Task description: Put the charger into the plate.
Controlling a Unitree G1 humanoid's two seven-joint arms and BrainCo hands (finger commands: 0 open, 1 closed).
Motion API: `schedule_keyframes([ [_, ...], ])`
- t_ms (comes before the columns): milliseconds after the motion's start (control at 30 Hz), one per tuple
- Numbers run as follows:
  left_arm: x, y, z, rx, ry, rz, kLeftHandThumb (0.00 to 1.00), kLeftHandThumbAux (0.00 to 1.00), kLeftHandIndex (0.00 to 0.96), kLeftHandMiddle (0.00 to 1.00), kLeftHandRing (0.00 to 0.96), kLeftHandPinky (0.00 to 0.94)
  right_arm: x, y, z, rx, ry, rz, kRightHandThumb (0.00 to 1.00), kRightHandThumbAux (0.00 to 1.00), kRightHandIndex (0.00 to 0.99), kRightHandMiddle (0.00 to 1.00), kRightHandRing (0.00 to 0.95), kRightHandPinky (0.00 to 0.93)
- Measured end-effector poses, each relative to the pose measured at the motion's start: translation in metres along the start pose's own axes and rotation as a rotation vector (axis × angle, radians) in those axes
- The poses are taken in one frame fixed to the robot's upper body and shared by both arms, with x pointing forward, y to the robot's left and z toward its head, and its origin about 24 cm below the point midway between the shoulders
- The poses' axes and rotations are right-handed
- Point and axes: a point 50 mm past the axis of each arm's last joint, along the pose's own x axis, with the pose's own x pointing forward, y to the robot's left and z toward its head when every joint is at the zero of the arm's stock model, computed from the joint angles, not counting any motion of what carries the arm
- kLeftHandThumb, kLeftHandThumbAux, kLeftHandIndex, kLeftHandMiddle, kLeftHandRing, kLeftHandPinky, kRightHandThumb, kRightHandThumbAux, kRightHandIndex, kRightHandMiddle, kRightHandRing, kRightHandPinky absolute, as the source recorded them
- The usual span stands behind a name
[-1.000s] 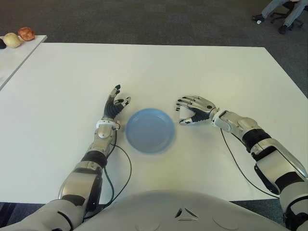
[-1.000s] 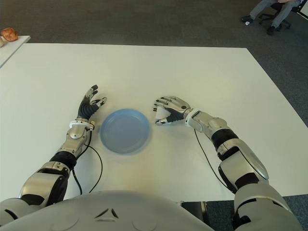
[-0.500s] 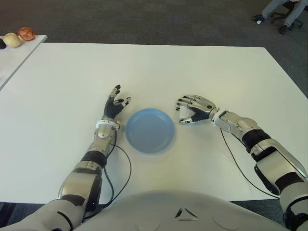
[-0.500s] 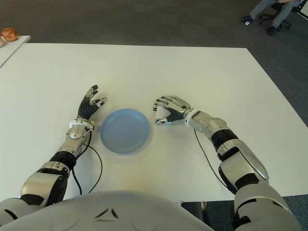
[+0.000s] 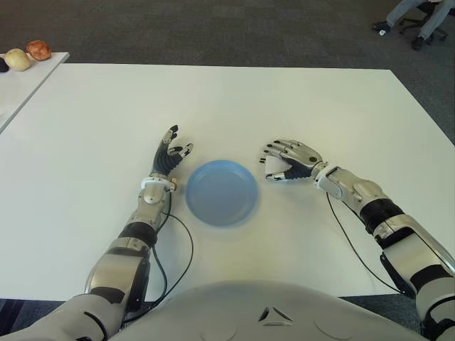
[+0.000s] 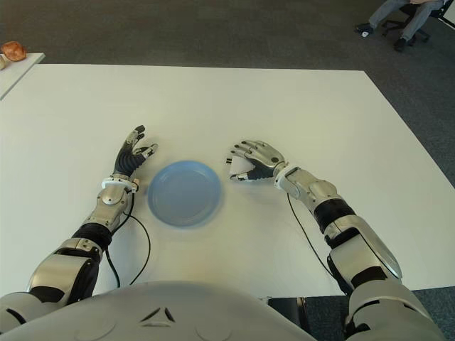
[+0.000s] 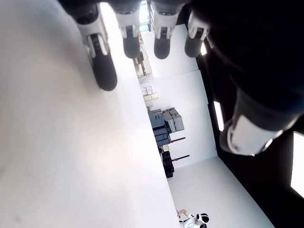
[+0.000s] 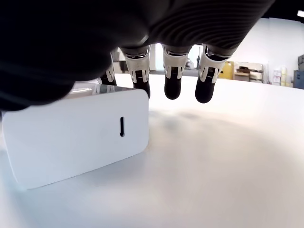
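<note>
I had the right hand (image 5: 288, 159) arched palm-down over the charger (image 8: 76, 135), a white block that stood on the white table (image 5: 234, 106) under the palm. In the right wrist view its fingers (image 8: 172, 76) hung curled in front of the block with their tips just above the tabletop. One finger seemed to come down at the charger's far top edge, but I could not tell whether it touched. The near face of the block, with a small dark slot in it, stood free of the fingers, so I read the hand as cupped over the charger and not clamped on it. From the head cameras a good part of the white block showed between that hand's thumb and fingers.

The blue plate (image 5: 222, 192) lay just to the left of the right hand, between my two hands, with nothing in it. The charger was outside the plate, close to its right rim.

The left hand (image 5: 170, 154) showed just beside the plate's left rim, fingers extended and a little spread, pointing away from the robot. In the left wrist view its fingers reached out over bare tabletop and held nothing.

A thin black cable (image 5: 186, 241) ran along the table by the left forearm, and another (image 5: 348, 234) by the right forearm.
</note>
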Motion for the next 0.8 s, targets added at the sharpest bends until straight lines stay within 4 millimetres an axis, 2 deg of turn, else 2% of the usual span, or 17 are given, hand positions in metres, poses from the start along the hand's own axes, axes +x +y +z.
schedule_keyframes([
  [800, 0.0, 0.001, 0.0, 0.001, 0.0, -0.001, 0.0, 0.64, 0.041, 0.074, 0.064, 0.037, -0.012, 0.003, 0.002, 0.057, 0.044, 0.007, 0.309, 0.121, 0.0, 0.0, 0.0, 0.0],
])
